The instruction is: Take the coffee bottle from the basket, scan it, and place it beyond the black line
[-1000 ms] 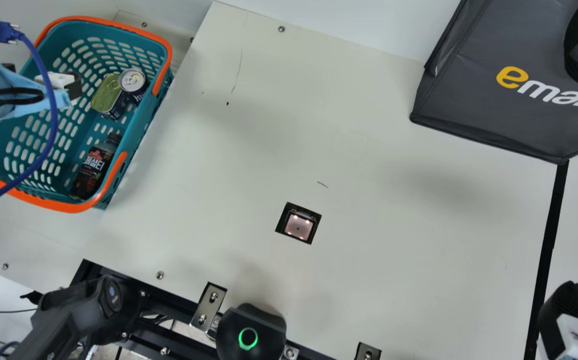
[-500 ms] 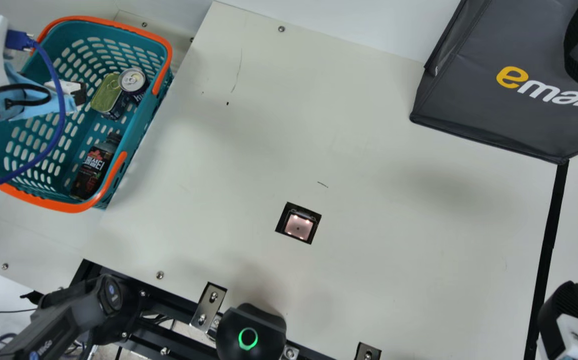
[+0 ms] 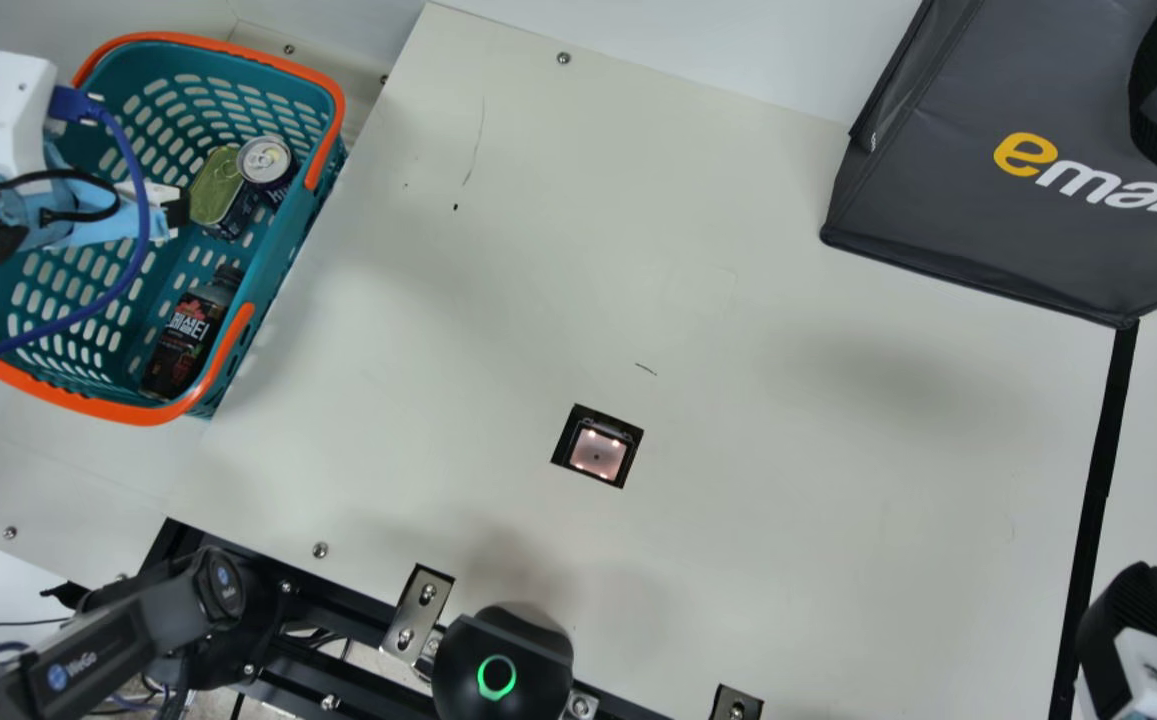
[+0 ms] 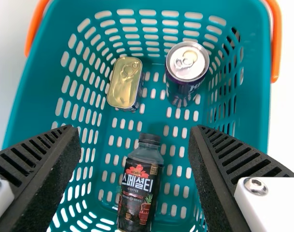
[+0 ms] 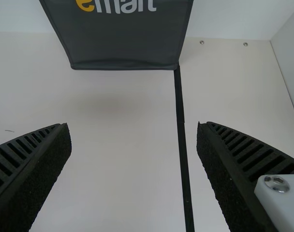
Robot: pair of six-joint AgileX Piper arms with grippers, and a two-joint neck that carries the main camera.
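Advancing toward 4 o'clock in the main view, the left gripper (image 4: 132,132) now lies farther over the basket (image 3: 328,230) than in the two earlier frames. Its two fingers are spread wide and grip nothing. The coffee bottle (image 4: 139,186) lies inside the basket, at about 5 o'clock from its centre, and has not shifted. The soda can (image 4: 187,65) and the flat tin (image 4: 124,83), both near 2 o'clock, are likewise unmoved. The right gripper (image 5: 133,127) keeps its position beside the black line (image 3: 1103,450), fingers apart and unloaded. Status: the approach appears to be in progress; pick, scan and placement remain to be done. Next step, as judged: shift the left gripper toward 6 o'clock, align the fingers across the bottle, lower and close. Caution: the bottle is close to the basket wall, so a finger may catch on the wall or rim. After lifting, carry toward 4 o'clock to the scanner window (image 3: 598,453), present the barcode, then continue toward 3 o'clock, beyond the line.
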